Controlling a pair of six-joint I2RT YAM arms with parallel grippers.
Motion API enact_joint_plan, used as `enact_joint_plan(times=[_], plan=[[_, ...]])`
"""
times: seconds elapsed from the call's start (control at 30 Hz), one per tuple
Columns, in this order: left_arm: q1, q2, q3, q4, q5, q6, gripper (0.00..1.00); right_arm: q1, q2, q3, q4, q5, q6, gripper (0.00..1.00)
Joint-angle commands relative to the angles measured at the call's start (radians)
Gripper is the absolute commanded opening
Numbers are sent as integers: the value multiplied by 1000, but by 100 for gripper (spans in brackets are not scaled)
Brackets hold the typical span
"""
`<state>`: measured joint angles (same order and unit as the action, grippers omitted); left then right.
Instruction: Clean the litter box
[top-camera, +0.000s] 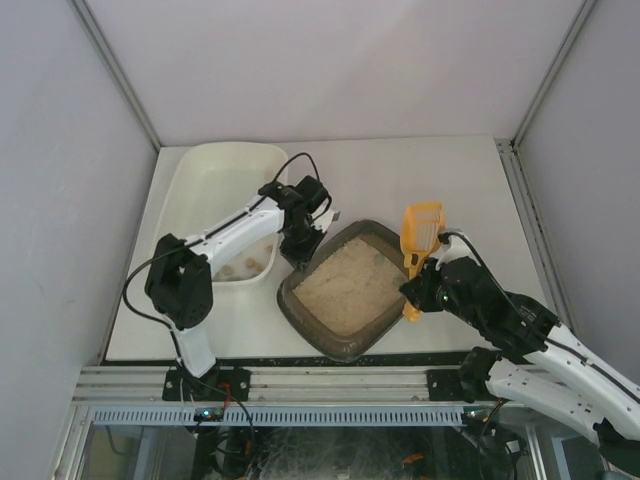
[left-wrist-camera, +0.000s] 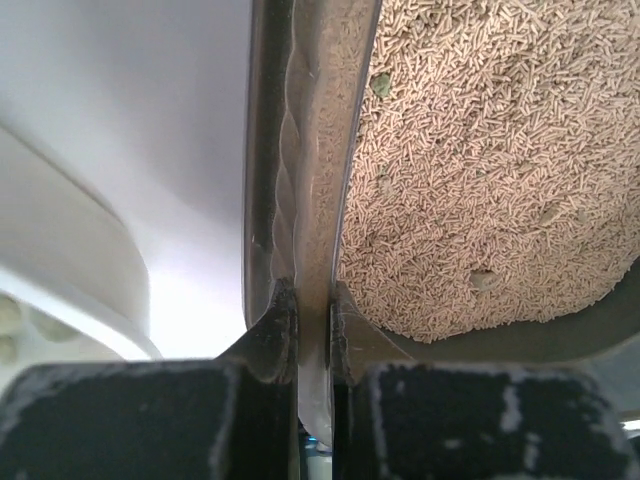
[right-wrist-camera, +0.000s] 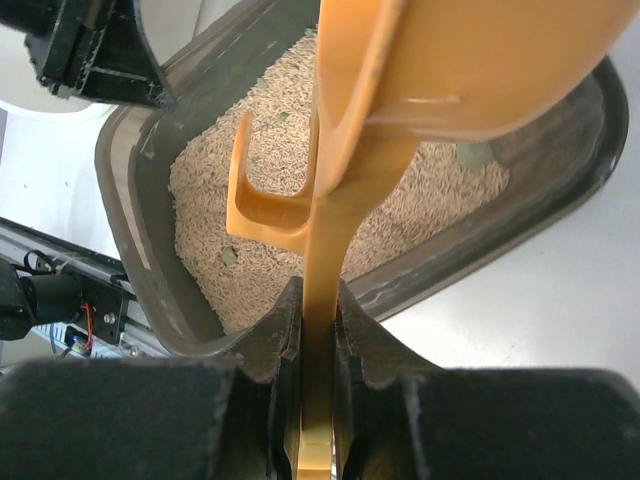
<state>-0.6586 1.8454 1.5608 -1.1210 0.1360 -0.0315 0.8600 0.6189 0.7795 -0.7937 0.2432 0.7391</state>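
A cream-white tub (top-camera: 215, 185) sits at the left of a white table (top-camera: 460, 190), its long side running front to back, just beside the litter box (top-camera: 340, 348). A few pale lumps (top-camera: 243, 268) lie in the tub's near corner. Right of centre, a yellow-orange scoop (top-camera: 421, 232) points its slotted head toward the back wall, and a small hook juts from its handle. Plain grey-white panels (top-camera: 330, 60) close in the table on three sides. A ribbed aluminium rail (top-camera: 330, 383) runs along the front edge.
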Motion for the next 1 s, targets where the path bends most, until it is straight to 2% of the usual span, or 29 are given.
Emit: enact_joint_plan(times=[0.0,0.1,0.2,0.33,0.5,0.6,0.83,0.97], plan=[[19,-180,-68,121,105,-396,0,-34,21,5,88,-61,-47,0],[19,-210,-132,200,143,-530,0,-59,39,12,101,-93,-64,0],[14,-233,-205,278,110,-665,0,-87,63,21,118,-144,-83,0],[0,-260,-351,450,165,-852,0,-160,141,61,124,-296,-107,0],[-44,-278,-449,611,121,-1070,0,-234,286,165,88,-482,-123,0],[-87,-251,-432,624,104,-1146,0,-275,378,232,45,-547,-139,0],[-187,-187,-334,588,50,-1280,0,-460,560,354,-52,-757,-139,0],[-248,-174,-270,543,-5,-1327,0,-518,646,421,-132,-767,-170,0]])
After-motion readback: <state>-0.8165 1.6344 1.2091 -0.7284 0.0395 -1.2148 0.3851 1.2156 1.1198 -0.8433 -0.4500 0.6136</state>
